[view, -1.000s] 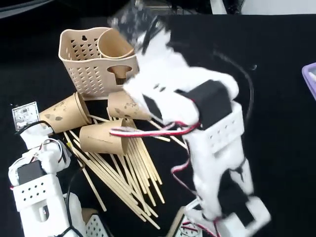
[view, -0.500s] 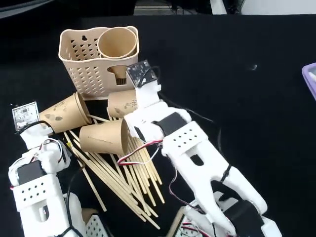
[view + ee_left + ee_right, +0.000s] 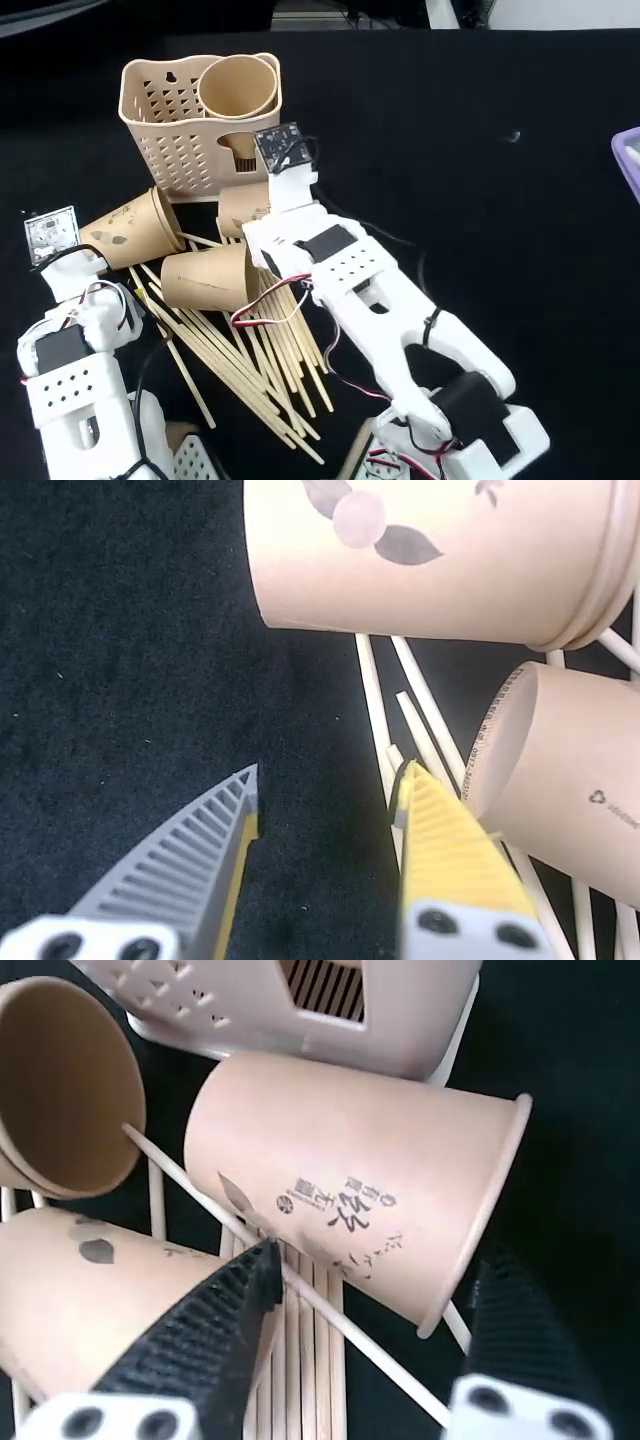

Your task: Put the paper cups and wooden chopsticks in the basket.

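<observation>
Paper cup (image 3: 240,210) by the basket (image 3: 180,150) half hidden under the right arm (image 3: 350,270), purple object (image 3: 628,160) cut off at the picture's edge, wooden chopsticks (image 3: 260,360) partly buried beneath a second cup (image 3: 205,278)

A black table (image 3: 500,200) is seen from above. At 11 o'clock a beige basket (image 3: 170,145) is stood upright. Toward 9 o'clock three paper cups (image 3: 130,230) are laid on their sides, with wooden chopsticks (image 3: 250,370) spread at 7 o'clock. A purple object (image 3: 628,155) is cut off at 3 o'clock.

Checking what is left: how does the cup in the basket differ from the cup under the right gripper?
The cup in the basket stands upright; the cup under the right gripper lies on its side. The first is stowed, the second outside, among chopsticks. Both are tan paper.
</observation>
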